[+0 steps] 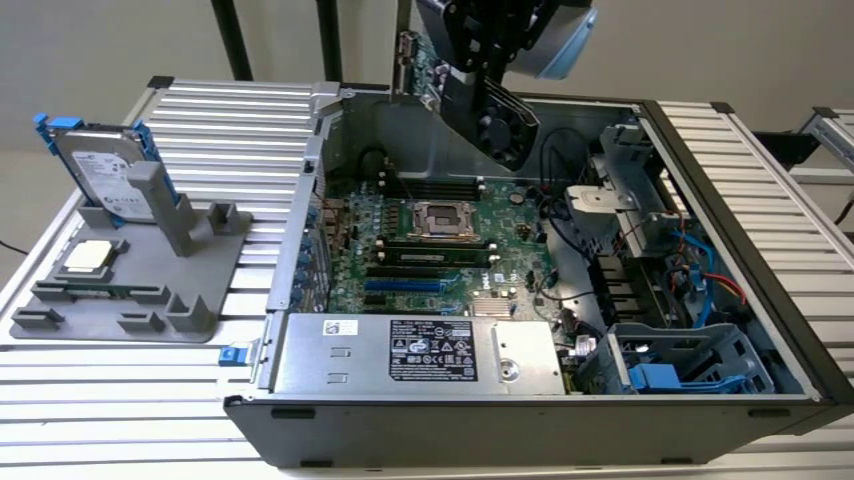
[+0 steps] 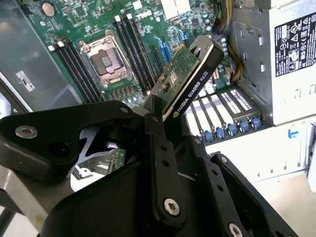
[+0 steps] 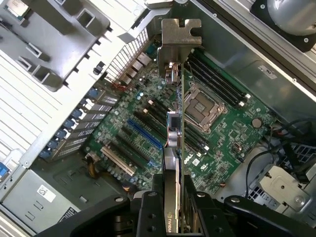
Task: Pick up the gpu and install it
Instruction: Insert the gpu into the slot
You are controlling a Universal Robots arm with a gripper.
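Now | gpu (image 2: 190, 74) clamped in gripper (image 2: 160, 111) | hanging tilted above motherboard (image 1: 441, 235)

gpu (image 2: 192, 74) with shiny metal bracket (image 3: 180, 34), matt black gripper (image 2: 159, 112), ribbed metal table (image 1: 107, 400), matt grey plastic stand (image 1: 150, 302)

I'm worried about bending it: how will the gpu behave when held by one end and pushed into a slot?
Probably stiff: the gpu juts straight from the gripper without sagging. Likely fragile: bare green board shows beside the cooler. Its metal bracket may catch on the case.
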